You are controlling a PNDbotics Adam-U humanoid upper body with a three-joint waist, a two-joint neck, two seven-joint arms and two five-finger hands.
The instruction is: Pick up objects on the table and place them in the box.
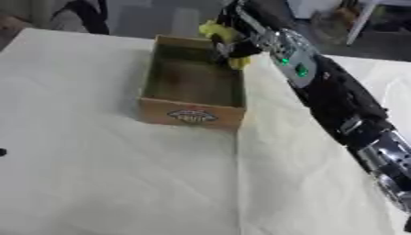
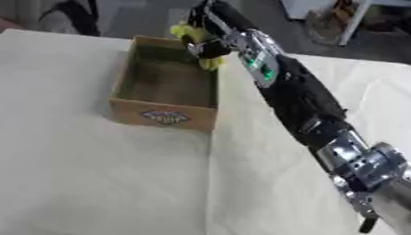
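- Left eye view shows the right hand (image 1: 230,46) reaching in from the right side of the scene, its fingers curled round a yellow object (image 1: 218,32) that it holds at the far right corner of the box (image 1: 192,98).
- The yellow object sits over the far rim of the box rather than over its middle; part of it hangs lower, just beside the right wall, so from these views I cannot tell whether it is fully inside the rim line.
- Main risk: if the fingers let go here, the object could strike the rim and tip outward onto the table (image 1: 96,174), either past the far wall or down the right side. The cause would be a release too close to the corner.
- Second risk: the arm (image 2: 297,101) lies along the right wall of the box. A sideways or downward move could nudge the light cardboard box and slide it across the cloth, spoiling the aim.
- Third risk: the object looks soft and irregular, so it may catch on a finger as the hand opens and drop late, as the hand draws back.
- A safer release would probably come after moving nearer and left, over the bare floor of the box.
- The left hand shows only as a dark tip at the left edge of the left eye view.
- No other loose objects can be made out on the cloth.
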